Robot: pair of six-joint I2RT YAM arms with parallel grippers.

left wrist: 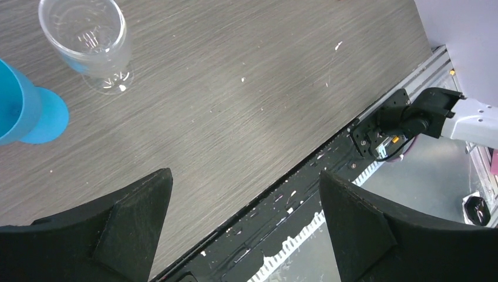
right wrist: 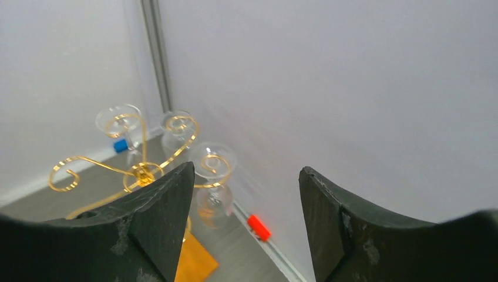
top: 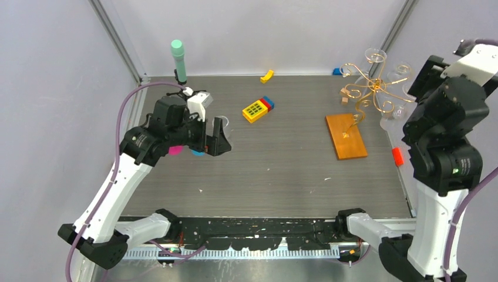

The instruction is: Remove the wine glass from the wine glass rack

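The wine glass rack [top: 371, 88] is a gold wire stand with spiral arms on an orange-brown wooden base [top: 346, 136], at the back right. Three clear wine glasses hang upside down from it [top: 376, 57] [top: 401, 71] [top: 392, 115]. In the right wrist view they hang from the rack [right wrist: 141, 171]: the nearest glass [right wrist: 214, 188], two behind [right wrist: 120, 120] [right wrist: 176, 130]. My right gripper [right wrist: 246, 170] is open and empty, raised to the right of the rack. My left gripper [top: 211, 144] [left wrist: 245, 175] is open and empty. Another clear glass [left wrist: 88, 41] stands upright on the table beside it [top: 222, 126].
A blue cup [left wrist: 23, 111] stands next to the standing glass. A teal-topped cylinder [top: 178, 59], a yellow piece [top: 267, 75], a yellow keypad toy [top: 255, 110], a blue block [top: 336, 71] and a red block [top: 397, 155] [right wrist: 258, 226] lie about. Walls enclose the back and sides.
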